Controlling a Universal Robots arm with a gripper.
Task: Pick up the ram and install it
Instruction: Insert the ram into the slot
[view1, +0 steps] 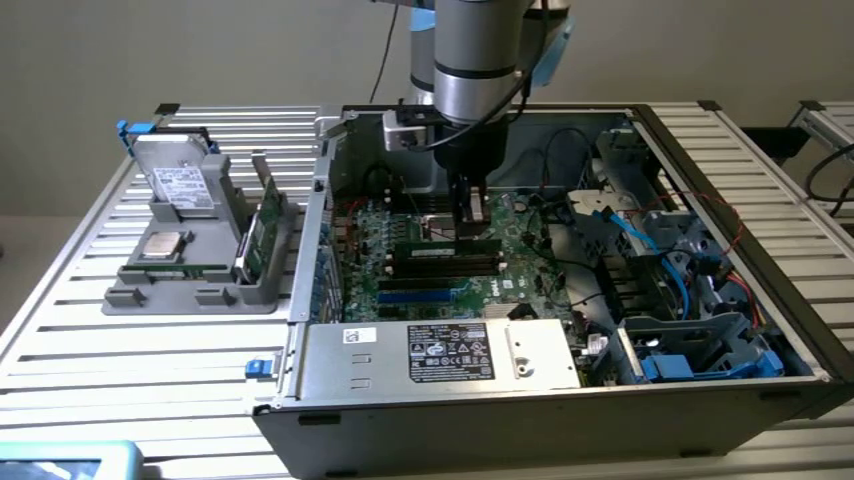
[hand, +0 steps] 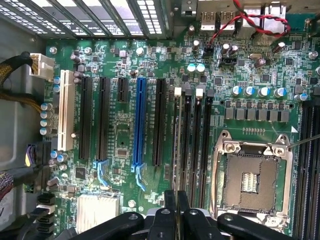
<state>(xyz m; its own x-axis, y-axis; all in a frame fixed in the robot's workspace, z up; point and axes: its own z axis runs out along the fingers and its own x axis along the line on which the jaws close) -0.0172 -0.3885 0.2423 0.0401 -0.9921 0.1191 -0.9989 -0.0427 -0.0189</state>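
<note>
I'm working remotely in what looks like a robotics lab or computer-assembly workshop. There's a slatted metal worktop, an opened computer case with its motherboard bare, a grey rack of spare parts, a robot arm and a plain wall.

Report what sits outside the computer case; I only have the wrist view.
Observer: A grey tray stands on the slatted table, at the exterior view's left of the case.
Operator: List what it holds.
Observer: A drive stands upright at its back, and green boards stand on edge along the side nearest the case.
Operator: Now place the pincer from outside.
Observer: The arm comes straight down into the open case. The pincer is shut on the ram, whose green side shows along the memory slots.
</note>
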